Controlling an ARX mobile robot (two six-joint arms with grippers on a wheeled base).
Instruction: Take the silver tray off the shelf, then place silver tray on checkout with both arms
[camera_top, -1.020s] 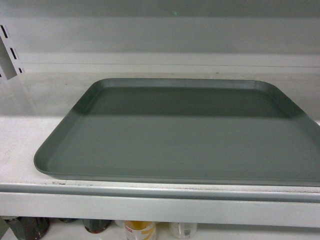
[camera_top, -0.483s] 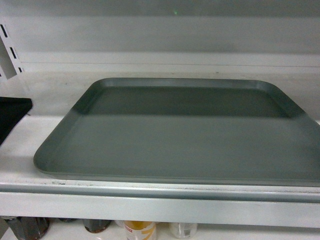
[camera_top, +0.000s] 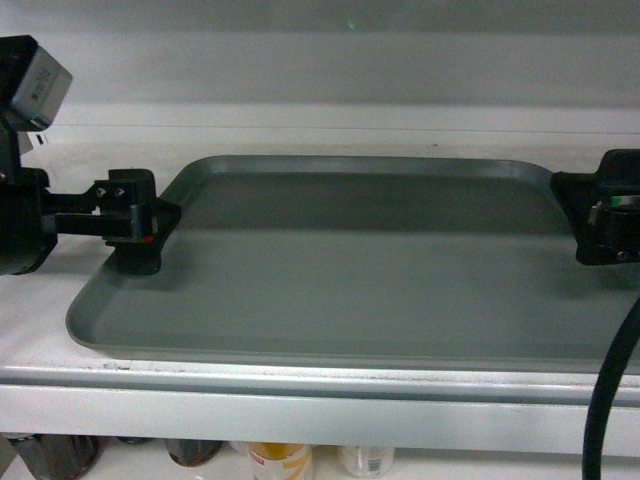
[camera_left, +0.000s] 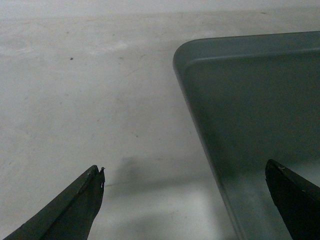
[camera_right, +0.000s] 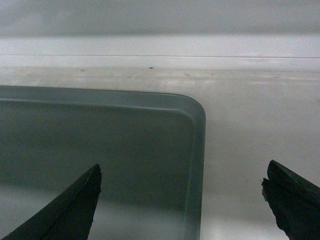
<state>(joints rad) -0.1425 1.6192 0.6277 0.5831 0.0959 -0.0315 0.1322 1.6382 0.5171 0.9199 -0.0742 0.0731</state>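
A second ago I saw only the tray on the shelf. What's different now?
Both arms have come into view. The left gripper moved in from the left to the silver tray's left edge, and the right gripper came in at its right edge. Each is open and straddles the rim; neither has gripped yet. The tray stayed where it was on the shelf.

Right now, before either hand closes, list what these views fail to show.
- Silver tray: its near right corner is cut off by the head view's right edge and hidden behind a black cable.
- Left hand and right hand: wrist views show only fingertip ends astride the tray's side rims; contact cannot be told.
- Bottles below the shelf: only lower parts, labels unreadable.
- Checkout: in no view.
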